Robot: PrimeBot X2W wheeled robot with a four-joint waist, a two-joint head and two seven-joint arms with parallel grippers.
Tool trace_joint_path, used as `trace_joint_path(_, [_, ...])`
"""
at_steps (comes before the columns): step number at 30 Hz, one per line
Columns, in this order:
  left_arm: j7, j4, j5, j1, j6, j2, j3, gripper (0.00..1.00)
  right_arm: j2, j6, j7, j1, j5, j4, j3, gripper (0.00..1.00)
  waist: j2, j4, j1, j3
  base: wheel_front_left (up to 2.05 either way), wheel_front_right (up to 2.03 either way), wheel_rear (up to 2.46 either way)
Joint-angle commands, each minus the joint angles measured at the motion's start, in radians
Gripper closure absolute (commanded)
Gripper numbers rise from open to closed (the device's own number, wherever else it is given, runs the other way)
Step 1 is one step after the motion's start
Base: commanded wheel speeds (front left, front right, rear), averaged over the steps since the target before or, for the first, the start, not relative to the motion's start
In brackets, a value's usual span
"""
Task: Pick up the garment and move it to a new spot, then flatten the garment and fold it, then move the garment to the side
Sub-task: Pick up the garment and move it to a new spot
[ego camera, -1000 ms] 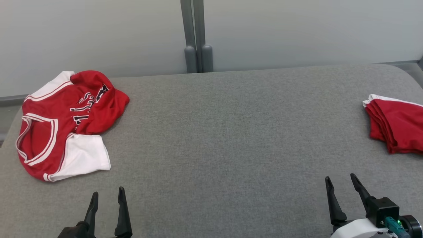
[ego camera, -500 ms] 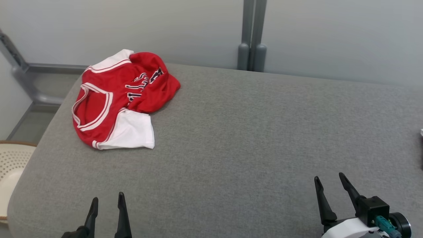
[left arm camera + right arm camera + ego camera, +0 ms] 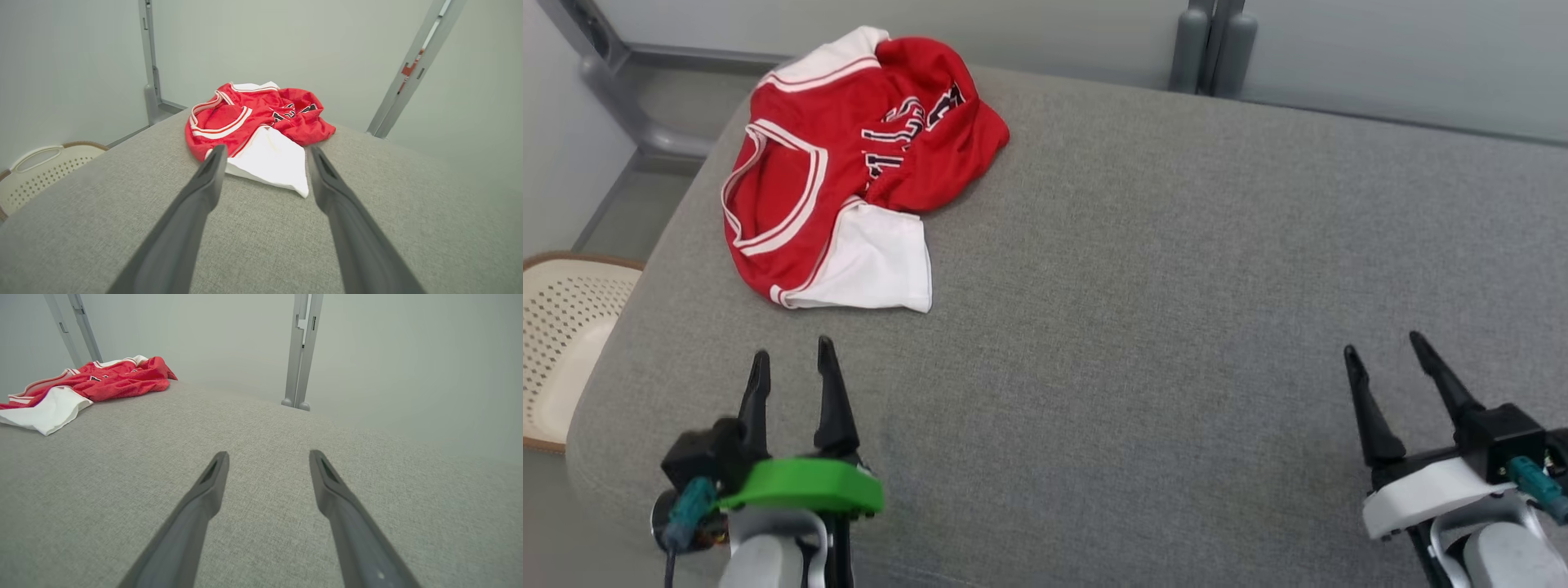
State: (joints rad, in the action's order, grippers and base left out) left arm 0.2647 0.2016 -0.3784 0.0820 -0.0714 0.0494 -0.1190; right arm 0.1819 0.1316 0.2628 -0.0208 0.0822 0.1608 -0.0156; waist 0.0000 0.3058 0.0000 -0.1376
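The garment [image 3: 849,163] is a red jersey with white sleeves and dark lettering, crumpled at the far left of the grey padded table [image 3: 1143,269]. It lies just beyond my open left gripper [image 3: 265,153] in the left wrist view, with the garment [image 3: 253,126] a short way ahead of the fingertips. In the head view my left gripper [image 3: 792,359] stands open near the table's front left, below the jersey's white sleeve. My right gripper [image 3: 1380,343] is open over the front right, empty. The garment [image 3: 81,386] sits far left in the right wrist view, away from my right gripper [image 3: 267,455].
A cream perforated basket [image 3: 560,327] stands on the floor past the table's left edge, seen also as the basket [image 3: 45,167] in the left wrist view. Grey posts [image 3: 1213,41] rise behind the table against a pale wall.
The head camera has turned left and tipped down, so the scene has shifted right and a folded red garment at the right edge has left view. Both grippers show higher in view, still open.
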Motion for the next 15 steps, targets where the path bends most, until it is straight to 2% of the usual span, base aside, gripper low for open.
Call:
trace_joint_path(1, [-0.001, 0.045, -0.043, 0.086, -0.021, 0.002, -0.005, 0.0, 0.025, -0.002, 0.003, -0.037, 0.012, -0.011, 0.007, 0.0, 0.0, -0.075, 0.0, -0.219, 0.0, 0.0, 0.0])
trace_joint_path(3, [-0.021, 0.14, -0.051, 0.2, -0.038, 0.002, -0.028, 0.0, 0.056, -0.002, 0.003, -0.072, 0.019, -0.021, 0.005, 0.0, 0.0, -0.088, 0.0, -0.285, 0.0, 0.0, 0.0])
trace_joint_path(8, [-0.093, 0.343, -0.089, 0.46, -0.109, 0.012, 0.011, 0.0, 0.101, -0.002, 0.003, -0.142, 0.037, -0.043, -0.005, 0.0, 0.0, -0.126, 0.0, -0.405, 0.0, 0.0, 0.0])
trace_joint_path(15, [-0.17, 0.608, -0.102, 0.634, -0.176, 0.077, 0.058, 0.0, 0.098, -0.002, 0.003, -0.184, 0.054, -0.033, -0.023, 0.0, 0.0, -0.177, 0.0, -0.439, 0.0, 0.0, 0.0])
